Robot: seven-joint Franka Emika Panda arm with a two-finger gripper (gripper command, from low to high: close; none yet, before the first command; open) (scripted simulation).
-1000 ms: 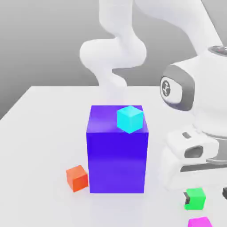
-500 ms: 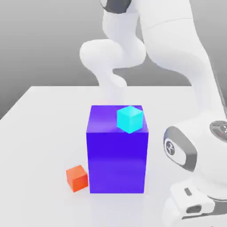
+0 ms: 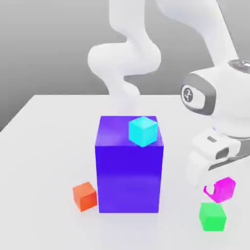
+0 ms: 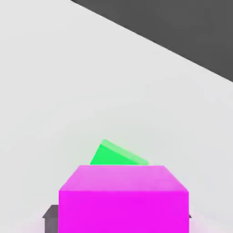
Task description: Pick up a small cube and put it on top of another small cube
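The small cube (image 3: 224,188), bright magenta, hangs a little above the table at the exterior view's right, and my gripper (image 3: 220,190) is shut on it. In the hand view the same small cube (image 4: 123,200) sits between my fingers, with a dark pad edge showing at each lower corner. A green cube (image 3: 212,216) rests on the table just under and slightly to the exterior view's left of the held cube. It also peeks out behind the magenta one as the green cube (image 4: 116,155) in the hand view.
A tall blue-purple block (image 3: 129,163) stands mid-table with a cyan cube (image 3: 143,131) on its top near the right edge. An orange-red cube (image 3: 85,196) lies at the block's lower left. The white table (image 3: 49,146) stretches to the left and back.
The hand dropped low at the right, shut on the magenta cube that lay on the table in front of the green one, and has risen with it.
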